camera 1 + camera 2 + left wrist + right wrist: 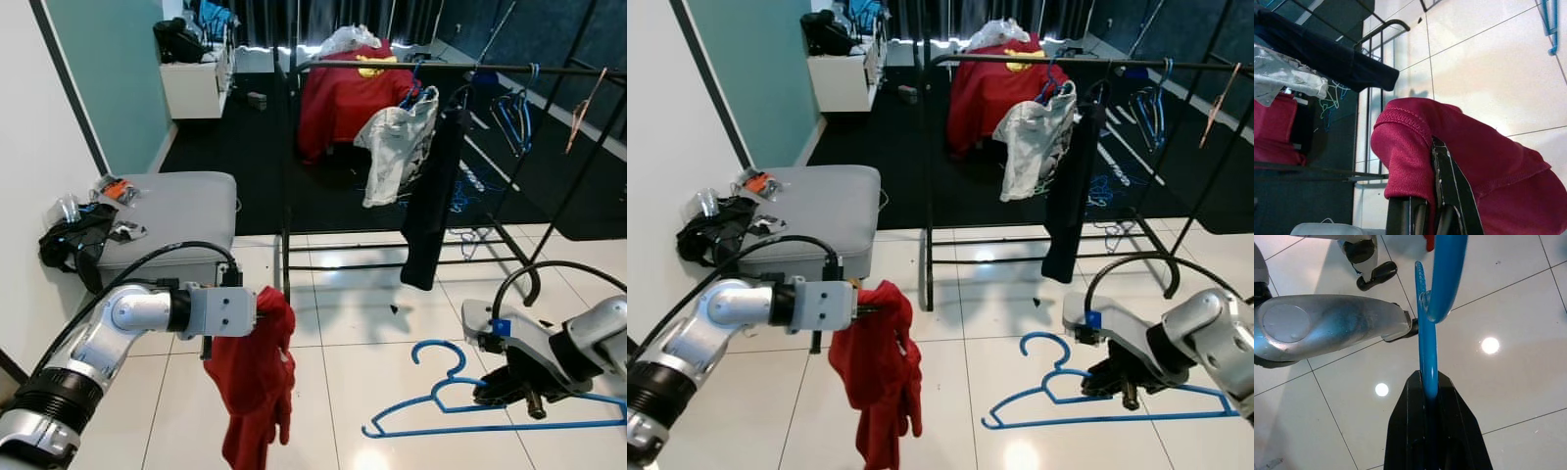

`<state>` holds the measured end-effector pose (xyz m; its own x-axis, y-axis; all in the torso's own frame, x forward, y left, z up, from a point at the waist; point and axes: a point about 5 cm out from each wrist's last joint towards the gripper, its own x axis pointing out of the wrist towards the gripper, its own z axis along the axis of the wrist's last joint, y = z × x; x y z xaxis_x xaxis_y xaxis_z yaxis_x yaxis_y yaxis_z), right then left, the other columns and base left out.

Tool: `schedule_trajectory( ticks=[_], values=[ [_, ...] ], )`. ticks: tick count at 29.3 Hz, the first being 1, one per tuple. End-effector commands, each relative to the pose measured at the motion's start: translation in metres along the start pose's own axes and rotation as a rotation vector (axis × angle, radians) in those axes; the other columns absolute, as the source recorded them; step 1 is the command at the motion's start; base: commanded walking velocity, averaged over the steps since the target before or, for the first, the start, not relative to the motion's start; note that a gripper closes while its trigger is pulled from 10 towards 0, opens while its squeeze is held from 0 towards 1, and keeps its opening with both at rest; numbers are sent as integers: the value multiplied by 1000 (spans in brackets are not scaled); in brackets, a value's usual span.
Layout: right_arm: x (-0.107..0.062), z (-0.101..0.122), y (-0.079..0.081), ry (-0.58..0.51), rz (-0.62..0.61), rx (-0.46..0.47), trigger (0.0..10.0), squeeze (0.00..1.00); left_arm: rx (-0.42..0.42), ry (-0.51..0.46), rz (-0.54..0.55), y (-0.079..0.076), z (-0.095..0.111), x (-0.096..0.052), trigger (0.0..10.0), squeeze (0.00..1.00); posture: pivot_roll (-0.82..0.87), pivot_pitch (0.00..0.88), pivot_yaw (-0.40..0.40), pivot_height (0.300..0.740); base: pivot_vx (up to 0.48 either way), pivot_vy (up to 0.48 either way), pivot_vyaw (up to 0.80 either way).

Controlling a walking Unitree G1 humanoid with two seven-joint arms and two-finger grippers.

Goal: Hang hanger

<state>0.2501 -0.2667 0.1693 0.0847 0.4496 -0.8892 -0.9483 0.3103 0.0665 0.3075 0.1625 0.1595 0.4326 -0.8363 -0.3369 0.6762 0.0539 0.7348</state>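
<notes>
Left gripper [261,311] clenched on red garment [257,387] — right gripper [509,390] grasping blue plastic hanger [460,401] before black clothes rack [441,69].

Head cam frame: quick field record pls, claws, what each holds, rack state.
left claw: shut on red garment, held above the floor tiles
right claw: shut on blue hanger, hook pointing away from the robot
clothes rack: ahead; white garment, dark garment and spare hangers on its rail
grey ottoman: front-left, clutter on it
</notes>
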Motion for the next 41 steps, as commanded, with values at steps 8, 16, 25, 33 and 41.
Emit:
schedule_trajectory(
  ticks=[8, 16, 25, 33, 41],
  values=[
    [-26, 36, -19, -165, -153, -145, 10000, 0, 50, -28, 11, 15, 8, 4, 10000, 0, -64, 0, -3, 740, 0, 0, 0],
    [-33, 43, -25, -212, -203, -168, 10000, 0, 38, -33, 10, 14, 7, 6, 10000, 0, -69, 0, -9, 740, 0, 0, 0],
    [-27, 48, -30, -289, -195, -177, 10000, 0, 27, -83, 28, 17, 14, 8, 10000, 0, -66, 0, -12, 740, 0, 0, 0],
    [-21, 56, -44, -403, -288, -220, 10000, 0, 33, -131, 31, 22, 23, 11, 10000, 0, -68, 0, -17, 740, 0, 0, 0],
    [-18, 52, -47, -456, -266, -176, 10000, 0, 22, -151, 46, 23, 26, 11, 10000, 0, -70, 0, -23, 740, 0, 0, 0]
  ],
)
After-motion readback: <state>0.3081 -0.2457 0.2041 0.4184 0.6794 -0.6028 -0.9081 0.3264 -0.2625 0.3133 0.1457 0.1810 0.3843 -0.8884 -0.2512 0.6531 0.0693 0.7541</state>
